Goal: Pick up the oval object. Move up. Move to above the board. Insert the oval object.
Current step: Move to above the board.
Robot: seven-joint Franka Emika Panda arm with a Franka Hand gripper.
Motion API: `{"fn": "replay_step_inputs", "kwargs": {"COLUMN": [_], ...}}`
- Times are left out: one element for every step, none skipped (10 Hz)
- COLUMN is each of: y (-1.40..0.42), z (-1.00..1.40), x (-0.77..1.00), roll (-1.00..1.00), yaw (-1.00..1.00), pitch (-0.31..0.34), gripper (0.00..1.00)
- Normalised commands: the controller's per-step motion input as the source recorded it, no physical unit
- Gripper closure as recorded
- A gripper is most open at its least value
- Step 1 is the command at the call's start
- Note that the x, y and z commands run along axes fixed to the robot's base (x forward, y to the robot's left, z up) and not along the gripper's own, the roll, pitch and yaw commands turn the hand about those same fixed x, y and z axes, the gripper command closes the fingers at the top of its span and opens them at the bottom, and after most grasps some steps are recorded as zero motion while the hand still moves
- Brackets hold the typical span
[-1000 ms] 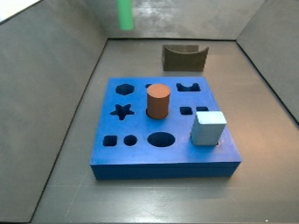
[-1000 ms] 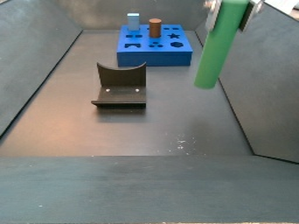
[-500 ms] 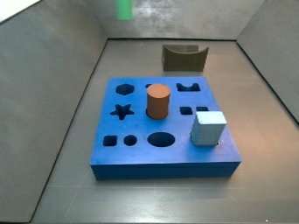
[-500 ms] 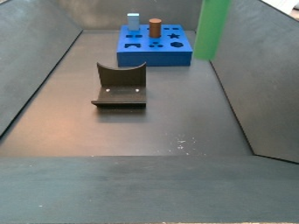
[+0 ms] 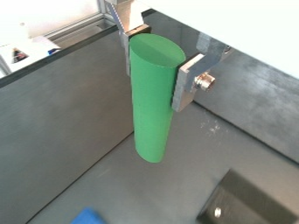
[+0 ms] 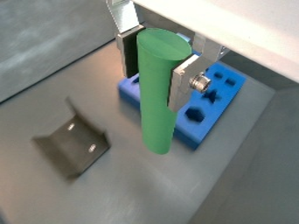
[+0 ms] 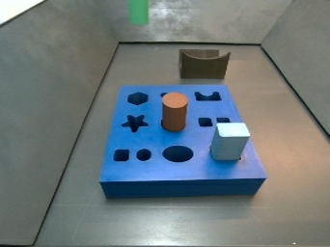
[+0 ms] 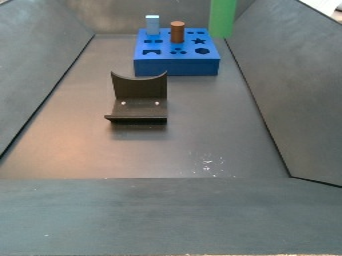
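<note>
My gripper (image 5: 156, 61) is shut on the oval object (image 5: 152, 109), a tall plain green peg, near its top; it hangs upright between the silver fingers in both wrist views (image 6: 158, 96). In both side views only the peg's lower part shows at the upper edge (image 7: 138, 10) (image 8: 223, 15), and the gripper is out of frame. The board (image 7: 180, 183), a flat blue block with shaped holes, lies on the floor. In a wrist view the peg hangs high in the air in front of the board (image 6: 216, 109).
A brown-orange cylinder (image 7: 175, 111) and a pale blue cube (image 7: 231, 141) stand in the board. The fixture (image 8: 136, 98), a dark notched bracket, stands on the floor apart from the board (image 8: 178, 62); it also shows in a wrist view (image 6: 73, 147). Grey walls enclose the floor.
The gripper has carried the green peg up and across the floor towards the board. The board, its pegs and the fixture have not moved.
</note>
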Motion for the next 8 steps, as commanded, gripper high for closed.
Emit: {"fn": "replay_step_inputs", "kwargs": {"y": [-1.00,-1.00,-1.00,-1.00,-1.00,-1.00,-1.00,-0.76], "z": [0.24,0.24,0.24,0.24,0.24,0.25,0.25,0.20], "x": [0.28,0.29,0.30,0.31,0.33,0.34,0.36,0.30], "roll": [-0.01,-0.01,-0.01,0.01,0.00,0.00,0.00,0.01], "yaw": [0.01,0.01,0.01,0.01,0.01,0.01,0.01,0.01], "pitch": [0.119,0.122,0.124,0.122,0.123,0.126,0.129,0.129], "gripper": [1.00,1.00,1.00,1.00,1.00,1.00,1.00,1.00]}}
